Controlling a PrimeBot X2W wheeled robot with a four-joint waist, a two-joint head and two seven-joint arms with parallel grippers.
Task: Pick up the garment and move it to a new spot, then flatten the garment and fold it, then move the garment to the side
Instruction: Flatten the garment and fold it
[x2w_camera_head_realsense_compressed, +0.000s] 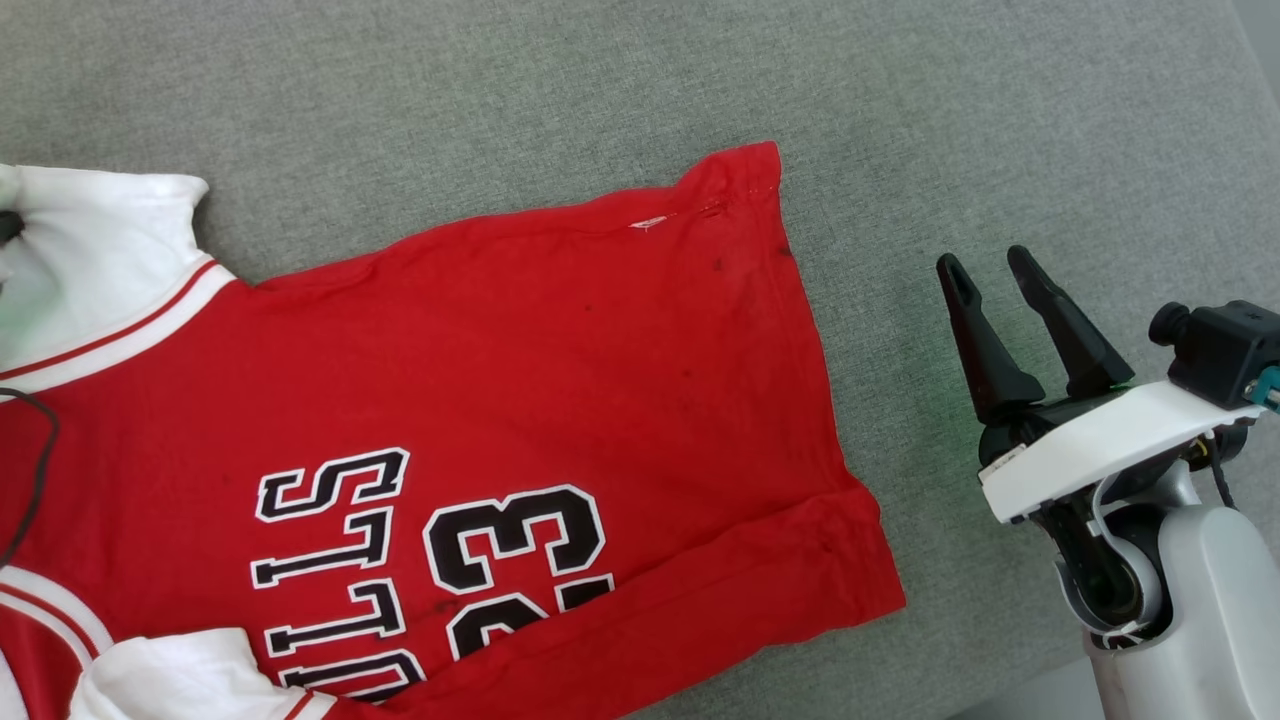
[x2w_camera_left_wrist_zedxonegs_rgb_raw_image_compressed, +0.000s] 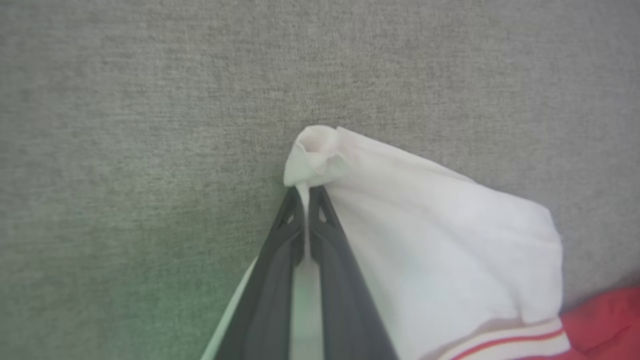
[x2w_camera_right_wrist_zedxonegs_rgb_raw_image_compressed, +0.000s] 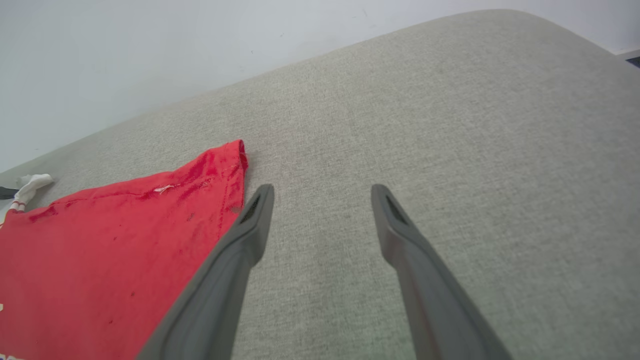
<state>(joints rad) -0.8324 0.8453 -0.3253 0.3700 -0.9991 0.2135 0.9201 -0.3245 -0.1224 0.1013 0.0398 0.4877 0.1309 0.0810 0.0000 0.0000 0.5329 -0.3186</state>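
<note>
Left wrist view: the left gripper (x2w_camera_left_wrist_zedxonegs_rgb_raw_image_compressed: 306, 192) has its jaws closed tight on the white sleeve of the shirt (x2w_camera_left_wrist_zedxonegs_rgb_raw_image_compressed: 425, 240). The right gripper (x2w_camera_head_realsense_compressed: 983, 257) gapes wide and empty, with the shirt hem near its left.

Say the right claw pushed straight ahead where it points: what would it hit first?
Probably the bare grey fabric surface; the right gripper points past the red jersey, which lies beside it. Depth is unclear.
</note>
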